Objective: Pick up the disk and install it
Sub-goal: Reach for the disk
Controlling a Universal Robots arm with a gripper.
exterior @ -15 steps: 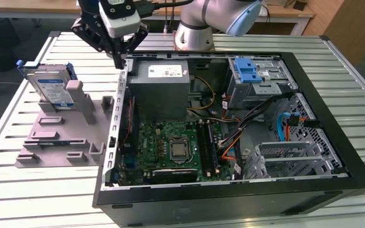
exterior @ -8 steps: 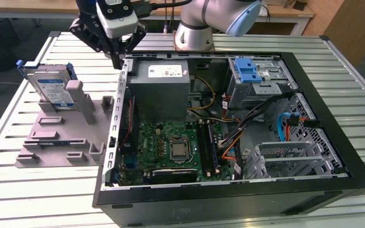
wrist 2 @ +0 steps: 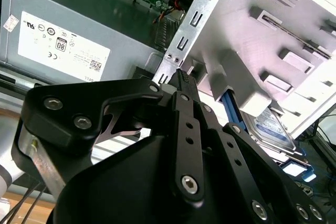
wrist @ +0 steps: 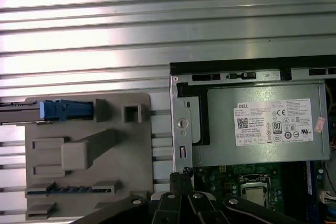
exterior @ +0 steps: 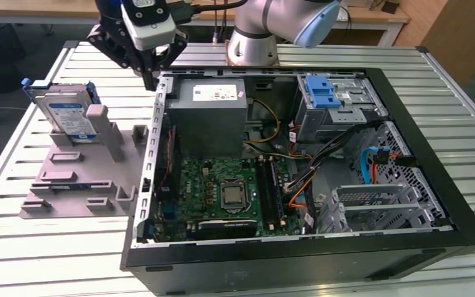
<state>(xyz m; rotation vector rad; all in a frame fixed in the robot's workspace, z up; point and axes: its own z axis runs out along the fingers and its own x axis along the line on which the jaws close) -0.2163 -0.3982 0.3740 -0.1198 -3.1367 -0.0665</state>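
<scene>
Jaws are clenched, fingertips (wrist 2: 181, 77) pressed together with nothing between them. In the exterior view they hang at about 11 o'clock, off the arm (exterior: 266, 28), with the tips just beside the far corner of the open computer case (exterior: 303, 260) on the exterior view's left. The same corner bracket sits right at the tips in both wrist views.

The disk (exterior: 66, 114) is not picked up. It stands on edge in the grey slotted stand (exterior: 72, 179), at roughly 9–10 o'clock in the exterior view and about 8 o'clock from the jaws. It is near them but clear, with no contact. The label face and blue frame show in the second wrist view (wrist 2: 265, 124). The first wrist view shows it edge-on (wrist: 21, 113).

The stand lies on the slatted metal bench (exterior: 56, 260), just beside the case wall.

Inside the case:
- The power supply (exterior: 208, 114) is closest to the jaws.
- The motherboard (exterior: 229, 192) is at 6 o'clock from the power supply.
- The metal drive bay (exterior: 336, 114) with its blue latch (exterior: 321, 93) is at about 1 o'clock in the exterior view, well apart from the disk.
</scene>
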